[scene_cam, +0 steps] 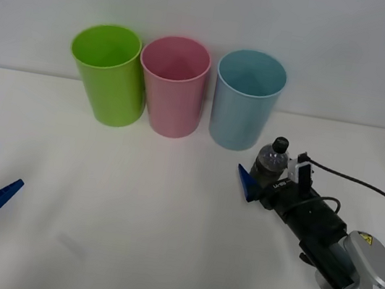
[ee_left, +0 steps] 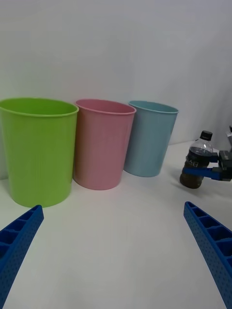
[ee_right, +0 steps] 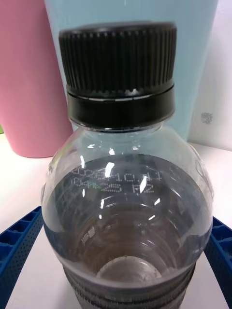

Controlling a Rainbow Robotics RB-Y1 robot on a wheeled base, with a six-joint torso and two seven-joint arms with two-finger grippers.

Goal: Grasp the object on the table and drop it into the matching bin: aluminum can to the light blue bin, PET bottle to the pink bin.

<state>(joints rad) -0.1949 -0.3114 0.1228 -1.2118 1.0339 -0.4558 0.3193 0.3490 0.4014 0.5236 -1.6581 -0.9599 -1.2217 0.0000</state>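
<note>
The PET bottle [scene_cam: 271,163], clear with a black cap and a dark label, is upright on the white table [scene_cam: 130,215], just in front of the light blue bin [scene_cam: 247,102]. My right gripper [scene_cam: 267,172] is open around its lower body, one blue finger on each side. The right wrist view shows the bottle [ee_right: 125,193] close up between the fingers [ee_right: 19,241], with the pink bin [ee_right: 29,87] and light blue bin [ee_right: 203,72] behind it. The pink bin [scene_cam: 172,86] stands left of the blue one. My left gripper [scene_cam: 2,167] hangs open at the near left.
A lime green bin [scene_cam: 109,76] stands left of the pink one; the three bins form a row at the back. The left wrist view shows that row [ee_left: 102,145] and the bottle [ee_left: 198,161]. Bare table lies between the arms.
</note>
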